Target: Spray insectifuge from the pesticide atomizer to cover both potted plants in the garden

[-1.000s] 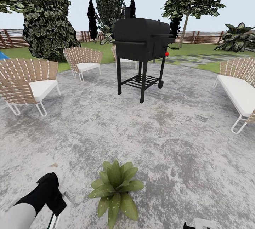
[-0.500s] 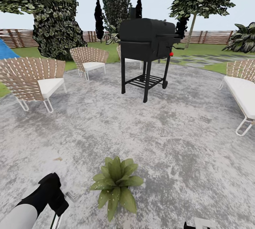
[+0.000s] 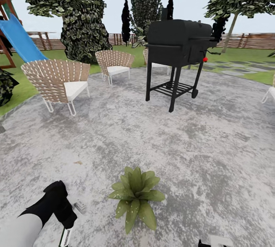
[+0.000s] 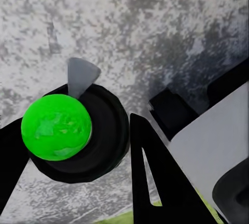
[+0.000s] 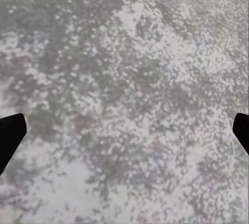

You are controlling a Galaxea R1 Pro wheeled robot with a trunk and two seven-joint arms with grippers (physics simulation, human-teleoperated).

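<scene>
Grey mottled patio (image 3: 198, 155) spreads under the robot, and one potted plant (image 3: 136, 194), a low rosette of pointed green leaves, sits on it just ahead of the base, to the right of the left arm (image 3: 46, 210), at the lower centre of the head view. Seen from the left wrist, the left pincer (image 4: 78, 146) is clamped around the pesticide atomizer (image 4: 78, 133), whose bright green cap and black collar sit between the dark fingers (image 4: 153, 177) with a pale grey nozzle tab poking out over the stone. The right pincer (image 5: 124, 130) hangs with its jaws spread wide, only the dark tips at the frame's two sides, nothing between them but patio. Beyond stand a black grill (image 3: 177, 48), woven chairs (image 3: 57, 81), a blue slide (image 3: 21, 42) and the slatted fence (image 3: 49, 43). My judgement is that the step in hand is lining up on this first plant; only one rosette is in sight, so the second has yet to be found. To do it well, bring the nozzle above and slightly short of the rosette, aim it down at the centre, then sweep across the outer leaves so the whole crown gets covered, keeping the grip firm and the bottle from tipping; the nozzle's exact heading is hard to read here
</scene>
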